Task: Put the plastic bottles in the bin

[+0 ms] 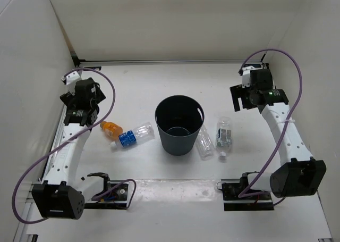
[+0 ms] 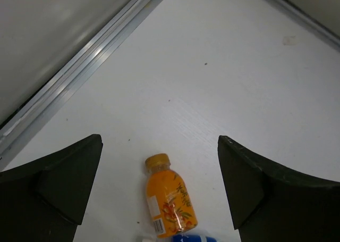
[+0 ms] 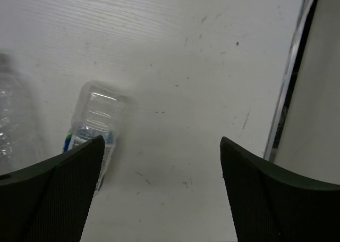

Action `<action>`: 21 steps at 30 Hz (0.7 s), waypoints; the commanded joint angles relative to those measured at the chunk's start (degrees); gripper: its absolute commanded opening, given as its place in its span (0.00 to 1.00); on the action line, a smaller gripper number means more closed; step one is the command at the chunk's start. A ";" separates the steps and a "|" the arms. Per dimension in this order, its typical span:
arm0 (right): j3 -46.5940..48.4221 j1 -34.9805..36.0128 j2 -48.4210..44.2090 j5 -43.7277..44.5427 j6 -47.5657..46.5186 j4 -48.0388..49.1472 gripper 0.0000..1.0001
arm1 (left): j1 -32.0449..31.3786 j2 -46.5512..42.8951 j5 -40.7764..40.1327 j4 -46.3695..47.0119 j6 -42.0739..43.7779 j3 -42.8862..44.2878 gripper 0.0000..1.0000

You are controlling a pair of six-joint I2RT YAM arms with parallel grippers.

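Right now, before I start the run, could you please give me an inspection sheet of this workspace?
Surface: white table, a few small dark specks in the wrist views.
Job's things: bin upright at centre, no bottle seen inside; orange bottle and blue-labelled bottle lying on its left; clear bottle and dark-labelled bottle lying on its right.
Clutter: nothing seen.
Grippers: left gripper open, empty, above the orange bottle; right gripper open, empty, near the dark-labelled bottle.
Cables: purple cables loop along both arms, off the bottles.
Surroundings: white walls on three sides.
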 commanded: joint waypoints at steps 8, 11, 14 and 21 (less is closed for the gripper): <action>11.57 -5.84 13.26 -2.56 1.51 -11.83 0.90 | 0.46 7.95 -0.58 -12.99 -7.56 6.02 1.00; 15.45 -11.12 18.80 -18.38 -2.09 -19.31 0.90 | 0.46 10.24 -0.32 -15.27 -8.87 7.61 1.00; 15.73 -12.28 20.91 -22.11 -2.79 -21.33 0.90 | 0.46 10.95 -0.40 -16.33 -10.19 7.53 1.00; 16.26 -11.05 26.28 -28.87 -3.41 -25.12 0.90 | 0.46 8.67 -0.32 -15.89 -14.93 2.96 1.00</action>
